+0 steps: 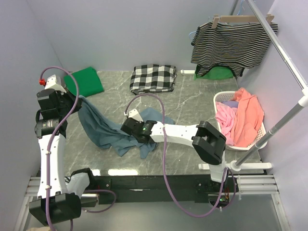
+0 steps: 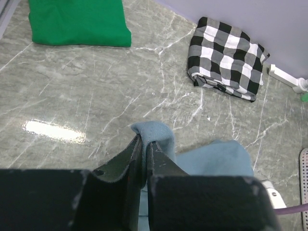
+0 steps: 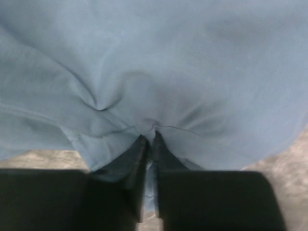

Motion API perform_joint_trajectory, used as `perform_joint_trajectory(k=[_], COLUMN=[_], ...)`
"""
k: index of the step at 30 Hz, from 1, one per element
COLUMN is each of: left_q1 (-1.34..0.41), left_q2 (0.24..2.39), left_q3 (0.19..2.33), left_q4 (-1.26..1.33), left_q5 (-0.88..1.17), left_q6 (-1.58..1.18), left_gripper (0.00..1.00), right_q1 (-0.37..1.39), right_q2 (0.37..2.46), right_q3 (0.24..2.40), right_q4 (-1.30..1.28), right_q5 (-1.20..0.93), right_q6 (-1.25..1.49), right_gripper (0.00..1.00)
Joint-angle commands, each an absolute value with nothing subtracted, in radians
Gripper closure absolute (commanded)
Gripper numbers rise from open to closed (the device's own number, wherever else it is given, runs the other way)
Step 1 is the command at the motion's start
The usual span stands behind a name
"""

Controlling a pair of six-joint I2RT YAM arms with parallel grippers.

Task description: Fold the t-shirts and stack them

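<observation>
While left hand (image 2: 144, 142) and right hand (image 3: 148, 140) clamp the unfolded slate-blue t-shirt (image 1: 103, 131), green t-shirt (image 1: 86, 81) near checked cloth (image 1: 153, 78) lies folded.

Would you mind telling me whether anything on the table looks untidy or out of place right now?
Only the slate-blue t-shirt: it lies crumpled mid-table, one edge pinched by the left gripper, another by the right gripper. The green t-shirt and checked cloth lie neatly folded. An orange garment spills over the basket rim.

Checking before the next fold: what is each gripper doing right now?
Left gripper: closed, holding the blue t-shirt.
Right gripper: closed, holding the blue t-shirt.
</observation>
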State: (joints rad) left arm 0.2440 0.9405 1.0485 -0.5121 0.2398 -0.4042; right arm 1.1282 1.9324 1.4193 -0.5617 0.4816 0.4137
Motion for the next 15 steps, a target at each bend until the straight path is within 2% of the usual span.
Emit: perform_joint_trajectory(k=[1,3,8,15], left_q1=[0.252,0.252,0.252,0.252], left_q2=[0.936,0.934,0.930,0.894], left_q3=[1.042,1.042,1.049,1.120], left_q4=[-0.472,-0.476,-0.489,-0.547], left_q5=[0.264,0.255,0.238,0.198], left_q6=[-0.382,-0.380,-0.368,-0.331], left_gripper=[0.89,0.89,0.89,0.90], right_q1=[1.134,1.135,1.132,1.131], right_q2=[1.870,1.813,1.516,1.214], right_q3=[1.424,1.395,1.324,1.328], right_q4=[-0.613,-0.627,-0.681,-0.813], right_q5=[0.598,0.653,0.837,0.977], right_q6=[0.452,0.463,0.483,0.498], right_gripper=[1.00,1.00,1.00,1.00])
